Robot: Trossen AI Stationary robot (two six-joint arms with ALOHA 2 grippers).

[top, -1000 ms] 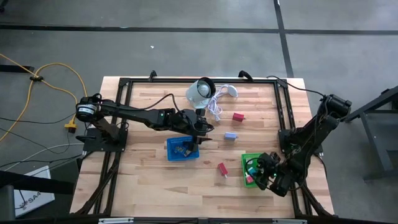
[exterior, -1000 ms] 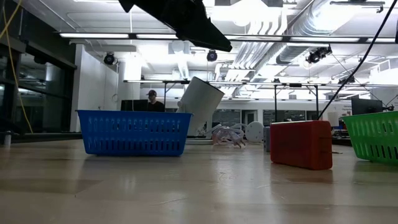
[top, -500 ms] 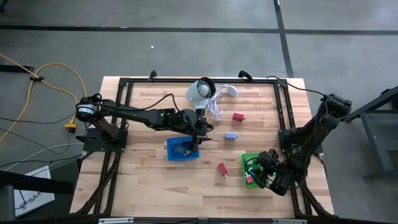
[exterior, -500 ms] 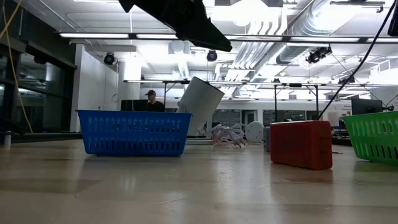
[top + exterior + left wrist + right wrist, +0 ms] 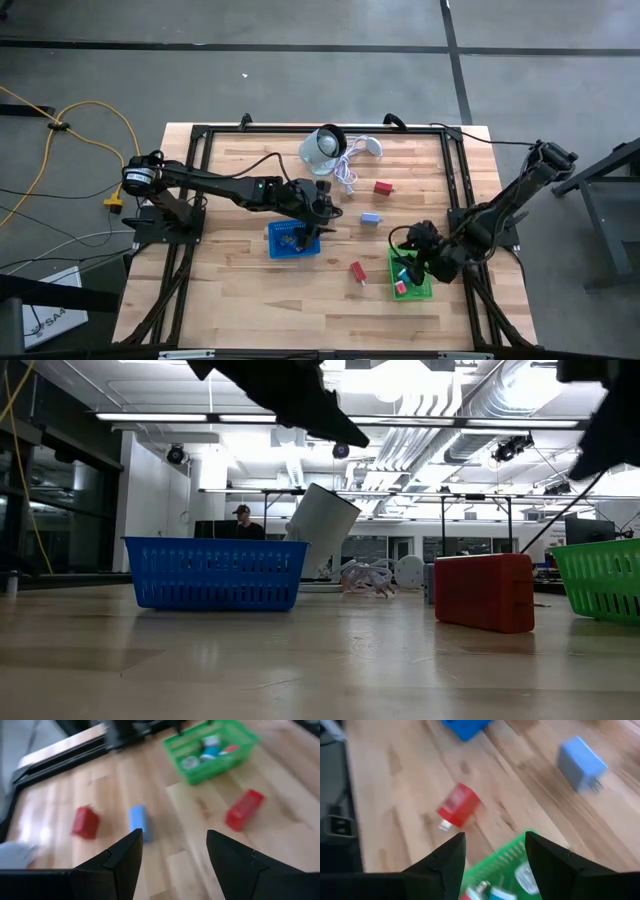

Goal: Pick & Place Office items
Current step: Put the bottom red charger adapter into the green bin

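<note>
Red block (image 5: 357, 271) lying on table between baskets, just left of green basket (image 5: 410, 275). Right tool (image 5: 412, 240) hovering over that basket, jaws part open, empty, so nearer. Left tool (image 5: 322, 215) open, empty, over blue basket (image 5: 293, 240).

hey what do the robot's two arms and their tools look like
Both arms are dark, nearly black, built of slim jointed links. The left arm has a silver and orange-ringed joint near its base and a black cable along it. Each tool, left and right, has two flat, angular black fingers with slanted tips.
</note>
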